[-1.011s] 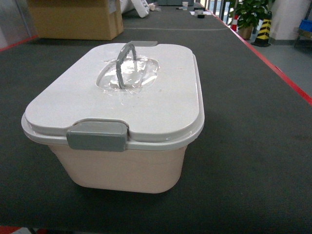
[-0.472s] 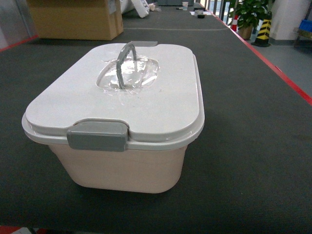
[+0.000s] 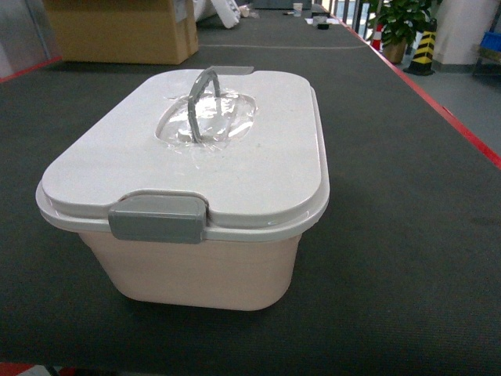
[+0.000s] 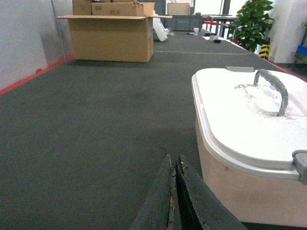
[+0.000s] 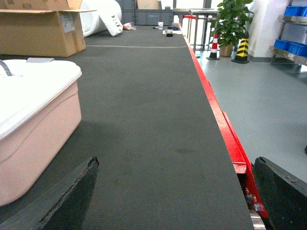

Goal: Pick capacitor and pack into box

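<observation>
The pale pink box [image 3: 196,270] stands on the dark mat in the middle of the head view. Its white lid [image 3: 258,168] is on, the grey handle [image 3: 200,98] upright and the grey latch [image 3: 156,223] facing me. No capacitor shows in any view. Neither gripper appears in the head view. My left gripper [image 4: 175,160] is shut and empty, low over the mat just left of the box [image 4: 230,191]. My right gripper [image 5: 175,165] is wide open and empty, to the right of the box [image 5: 33,139], its right finger out over the red table edge [image 5: 216,105].
A brown cardboard carton [image 3: 121,31] stands at the far left of the mat, also the carton [image 4: 110,36] in the left wrist view. A potted plant [image 3: 403,23] and a striped post [image 3: 424,47] stand on the floor beyond the red edge. Blue bins [image 5: 292,45] sit on shelves at right.
</observation>
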Robot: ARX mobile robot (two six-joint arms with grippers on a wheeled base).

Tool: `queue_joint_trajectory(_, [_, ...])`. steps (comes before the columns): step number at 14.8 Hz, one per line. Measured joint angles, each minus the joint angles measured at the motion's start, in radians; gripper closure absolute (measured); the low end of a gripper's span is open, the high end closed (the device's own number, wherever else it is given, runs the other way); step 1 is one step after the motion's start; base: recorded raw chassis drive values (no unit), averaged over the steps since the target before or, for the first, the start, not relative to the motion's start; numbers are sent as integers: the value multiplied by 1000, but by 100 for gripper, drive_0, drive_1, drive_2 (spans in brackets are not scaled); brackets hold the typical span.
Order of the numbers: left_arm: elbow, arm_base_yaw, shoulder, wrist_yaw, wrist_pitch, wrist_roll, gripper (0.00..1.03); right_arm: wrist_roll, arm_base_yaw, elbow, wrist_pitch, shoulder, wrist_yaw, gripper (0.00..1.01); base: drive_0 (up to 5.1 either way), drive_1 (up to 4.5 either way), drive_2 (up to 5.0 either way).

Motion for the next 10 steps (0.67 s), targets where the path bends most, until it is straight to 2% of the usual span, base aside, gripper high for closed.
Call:
queue_joint_trajectory(3, [0,0,-53,0,-55,0,101,0,0,0,0,0,0,3,0,0,0])
queue_joint_trajectory(4, [2,0,-103,-1,-122,0,101,0,0,0,0,0,0,3,0,0,0])
queue_joint_trajectory(5, [0,0,-203,0,-248,0,101,0,0,0,0,0,1,3,0,0,0])
queue_joint_trajectory(6, [5,0,-220,-2,-217,0,101,0,0,0,-1,0,0,3,0,0,0])
queue_joint_trajectory(8, [1,1,-221,0,-238,-1,100,0,0,0,0,0,0,3,0,0,0])
queue_joint_trajectory(10, [0,1,-221,0,-236,0,76,0,0,0,0,0,0,3,0,0,0])
